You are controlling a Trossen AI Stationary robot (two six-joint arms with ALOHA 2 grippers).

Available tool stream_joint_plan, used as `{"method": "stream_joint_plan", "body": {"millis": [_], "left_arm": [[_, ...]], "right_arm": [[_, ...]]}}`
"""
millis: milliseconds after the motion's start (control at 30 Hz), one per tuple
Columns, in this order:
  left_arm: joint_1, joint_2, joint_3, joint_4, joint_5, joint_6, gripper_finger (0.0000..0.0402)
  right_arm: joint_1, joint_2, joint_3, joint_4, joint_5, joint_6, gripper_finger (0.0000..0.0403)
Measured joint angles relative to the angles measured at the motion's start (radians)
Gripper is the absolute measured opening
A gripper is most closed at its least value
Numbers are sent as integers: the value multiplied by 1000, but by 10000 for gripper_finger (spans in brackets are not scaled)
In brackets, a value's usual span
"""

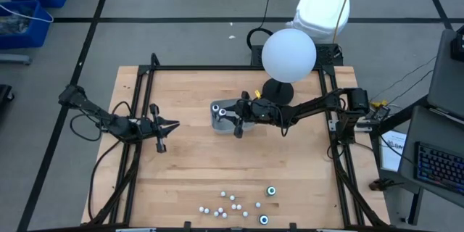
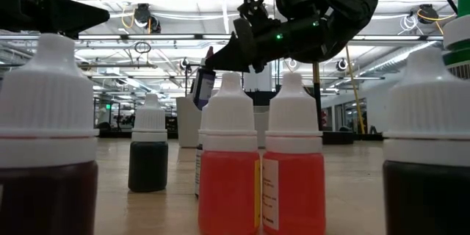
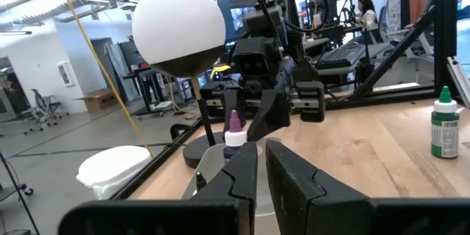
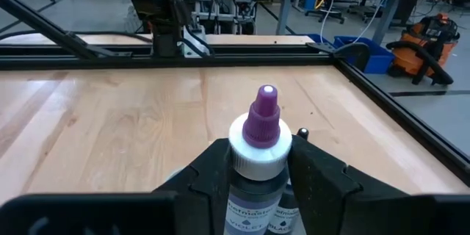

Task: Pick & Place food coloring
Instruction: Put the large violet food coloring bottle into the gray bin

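The right end effector (image 4: pixel 258 163) grips a purple-tipped bottle (image 4: pixel 256 163) just below its cap, over the tray (image 1: pixel 217 118). Light, rigid, probably slick plastic; holding under the cap suits it. The left end effector (image 1: pixel 158 126) waits, nearly shut.

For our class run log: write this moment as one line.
right gripper: shut on purple-tipped bottle, above grey tray | left gripper: shut, empty, waiting left | bottles: near front edge

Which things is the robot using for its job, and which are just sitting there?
For the job:
right gripper, holding a purple-tipped bottle
grey tray
little bottles near the table's front

Just there:
white globe
left gripper, waiting at the side
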Motion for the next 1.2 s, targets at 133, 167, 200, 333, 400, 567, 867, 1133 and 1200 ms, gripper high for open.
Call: {"method": "stream_joint_plan", "body": {"millis": [133, 167, 200, 333, 400, 567, 867, 1133, 1200], "left_arm": [[0, 0, 0, 0, 0, 0, 40], [0, 0, 0, 0, 0, 0, 40], [0, 0, 0, 0, 0, 0, 40], [0, 0, 0, 0, 0, 1, 40], [0, 0, 0, 0, 0, 1, 40], [0, 0, 0, 0, 0, 2, 40], [20, 0, 0, 0, 1, -2, 40], [26, 0, 1, -1, 7, -5, 40], [26, 0, 1, -2, 7, -5, 40]], "right_arm": [[0, 3, 0, 1, 0, 1, 113], [0, 12, 0, 16, 0, 2, 114], [0, 17, 0, 24, 0, 11, 114], [0, 24, 0, 37, 1, 43, 115], [0, 34, 2, 33, 6, 43, 113], [-1, 50, 2, 70, 3, 42, 114], [-5, 161, 70, 83, 0, 2, 115], [-15, 169, 75, 10, 1, 32, 115], [-18, 170, 75, -6, 1, 42, 115]]}}
